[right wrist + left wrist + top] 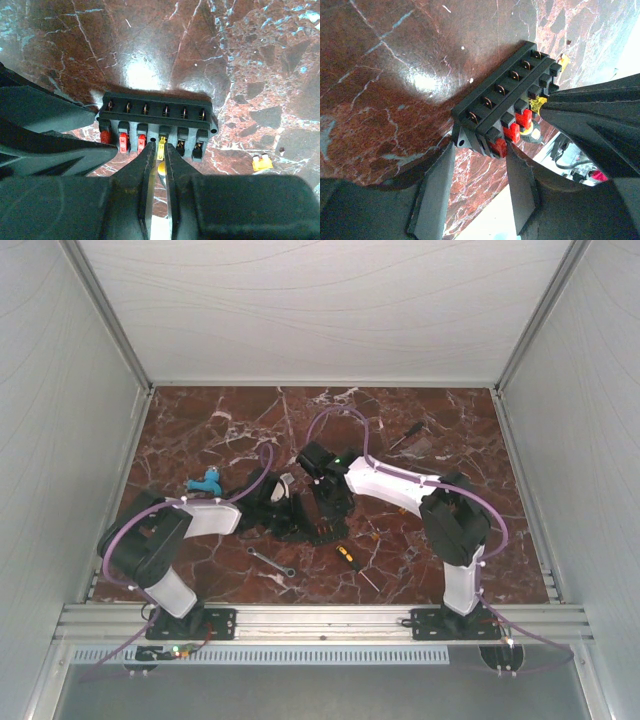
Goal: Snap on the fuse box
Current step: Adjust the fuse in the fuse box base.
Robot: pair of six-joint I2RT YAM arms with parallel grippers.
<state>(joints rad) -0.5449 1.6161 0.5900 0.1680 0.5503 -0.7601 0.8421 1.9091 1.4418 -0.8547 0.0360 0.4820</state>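
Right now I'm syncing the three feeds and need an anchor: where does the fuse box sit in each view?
Top external: fuse box at centre, small and dark, hard to make out.
Left wrist: upper centre, slanting, its near end held in the left gripper.
Right wrist: centre, crosswise, just above the right gripper.
Shared landmark: the yellow fuse pinched by the right gripper, in both wrist views.

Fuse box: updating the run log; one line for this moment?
left end effector: holds fuse box | right end effector: pinches yellow fuse at fourth slot | red fuses: three seated
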